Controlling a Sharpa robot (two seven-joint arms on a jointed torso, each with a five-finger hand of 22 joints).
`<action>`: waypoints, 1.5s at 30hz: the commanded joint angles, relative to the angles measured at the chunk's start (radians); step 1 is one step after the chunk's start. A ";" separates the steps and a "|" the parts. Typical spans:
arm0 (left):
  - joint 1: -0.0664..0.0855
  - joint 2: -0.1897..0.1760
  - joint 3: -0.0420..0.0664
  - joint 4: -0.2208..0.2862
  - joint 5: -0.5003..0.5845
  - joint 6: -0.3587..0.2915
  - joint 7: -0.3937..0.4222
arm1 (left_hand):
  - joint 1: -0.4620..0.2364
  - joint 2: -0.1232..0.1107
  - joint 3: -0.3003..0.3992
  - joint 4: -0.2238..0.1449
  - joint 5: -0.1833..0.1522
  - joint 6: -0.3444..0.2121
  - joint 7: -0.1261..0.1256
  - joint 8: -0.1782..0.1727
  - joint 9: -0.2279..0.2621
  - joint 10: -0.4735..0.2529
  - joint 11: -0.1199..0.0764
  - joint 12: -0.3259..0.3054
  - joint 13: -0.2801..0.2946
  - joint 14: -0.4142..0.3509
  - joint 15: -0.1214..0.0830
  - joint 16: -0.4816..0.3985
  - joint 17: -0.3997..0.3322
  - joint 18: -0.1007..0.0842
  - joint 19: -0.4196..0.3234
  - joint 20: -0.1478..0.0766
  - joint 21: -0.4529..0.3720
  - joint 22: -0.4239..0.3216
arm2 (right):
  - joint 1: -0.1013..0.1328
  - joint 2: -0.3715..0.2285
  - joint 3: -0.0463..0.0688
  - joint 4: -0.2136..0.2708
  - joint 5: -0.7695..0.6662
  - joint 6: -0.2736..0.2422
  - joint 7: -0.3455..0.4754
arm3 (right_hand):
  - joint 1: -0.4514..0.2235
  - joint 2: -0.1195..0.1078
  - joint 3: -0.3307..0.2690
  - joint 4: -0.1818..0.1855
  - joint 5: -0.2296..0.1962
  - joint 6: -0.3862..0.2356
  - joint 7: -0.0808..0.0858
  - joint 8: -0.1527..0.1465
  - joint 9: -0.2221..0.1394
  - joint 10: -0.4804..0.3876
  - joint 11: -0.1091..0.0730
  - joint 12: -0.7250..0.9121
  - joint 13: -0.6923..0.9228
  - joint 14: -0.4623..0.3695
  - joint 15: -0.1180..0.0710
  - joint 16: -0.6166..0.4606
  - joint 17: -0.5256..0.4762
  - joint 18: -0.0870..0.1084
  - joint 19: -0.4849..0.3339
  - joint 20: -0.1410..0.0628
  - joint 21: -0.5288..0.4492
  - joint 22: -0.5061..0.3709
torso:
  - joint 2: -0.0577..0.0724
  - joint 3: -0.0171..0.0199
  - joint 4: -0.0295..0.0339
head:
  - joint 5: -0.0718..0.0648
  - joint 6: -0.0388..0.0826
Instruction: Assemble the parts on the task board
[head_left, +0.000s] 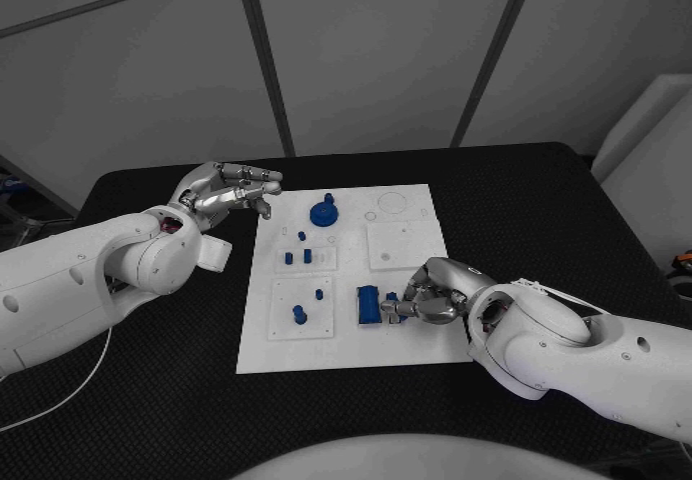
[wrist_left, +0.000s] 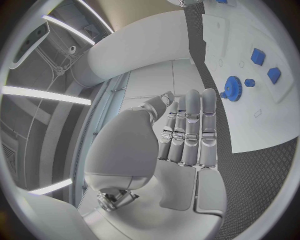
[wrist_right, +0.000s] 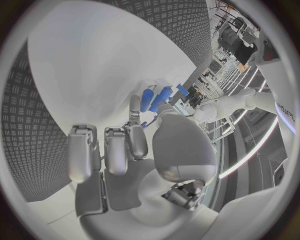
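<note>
The white task board (head_left: 397, 340) lies in the middle of the black table. On it stand a blue gear (head_left: 326, 212), several small blue pegs (head_left: 299, 314) and a blue block (head_left: 369, 305). My right hand (head_left: 427, 296) is held above the board beside the block, thumb and a finger pinching a small blue part (head_left: 391, 303). In the right wrist view the right hand (wrist_right: 125, 145) has its other fingers curled, with long blue pieces (wrist_right: 147, 100) just past the fingertips. My left hand (head_left: 231, 190) hovers off the board's far left corner, holding nothing. The left wrist view has the left hand (wrist_left: 187, 130) with straight fingers, and beyond them the gear (wrist_left: 232, 88).
White inset plates (head_left: 400, 244) with round recesses (head_left: 392, 203) take up the board's far right part. Two blue blocks (wrist_left: 257, 56) appear in the left wrist view. Black table (head_left: 548, 210) surrounds the board, and a white object (head_left: 649, 150) stands at the far right.
</note>
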 joint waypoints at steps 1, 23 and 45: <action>0.001 0.000 0.001 0.000 0.002 0.012 0.000 | -0.005 0.002 0.003 0.001 0.005 0.001 0.005 -0.006 -0.001 -0.006 -0.002 0.005 -0.001 0.000 0.004 -0.005 -0.001 0.007 -0.002 0.006 -0.004 -0.002 | 0.001 -0.006 0.000 0.011 -0.016 -0.014 0.005 | -0.009 0.005 -0.010 -0.002 0.002 0.006 0.001 -0.002 0.001 0.019 0.005 0.006 0.083 0.088 -0.008 0.006 0.182 -0.017 0.060 -0.007 0.007 0.185 | 0.000 0.0002 0.0000 | -0.001 0.000; 0.001 0.001 0.001 -0.004 0.002 0.012 -0.001 | -0.006 0.002 0.004 0.001 0.005 0.001 0.006 -0.007 -0.001 -0.007 -0.002 0.005 -0.001 -0.001 0.005 -0.005 -0.001 0.006 -0.002 0.006 -0.004 -0.002 | 0.000 -0.014 0.000 0.037 -0.004 -0.008 0.013 | -0.005 0.041 -0.028 -0.004 0.039 0.013 -0.003 0.003 0.004 0.027 0.002 0.024 0.097 0.091 -0.010 0.014 0.194 -0.019 0.065 -0.009 0.014 0.194 | -0.001 -0.0007 -0.0001 | -0.002 -0.002; 0.001 0.001 0.001 -0.005 0.002 0.006 0.007 | -0.006 0.002 0.004 0.001 0.005 0.001 0.006 -0.007 -0.001 -0.007 -0.002 0.005 -0.001 -0.001 0.005 -0.005 -0.001 0.006 -0.002 0.006 -0.004 -0.002 | 0.001 -0.054 0.000 -0.005 -0.008 -0.096 0.110 | 0.255 0.040 -0.016 -0.116 -0.039 -0.006 0.001 -0.012 -0.004 0.004 0.004 -0.035 0.062 0.083 -0.010 -0.006 0.164 -0.012 0.048 -0.010 -0.008 0.168 | -0.002 0.0001 0.0014 | -0.008 0.006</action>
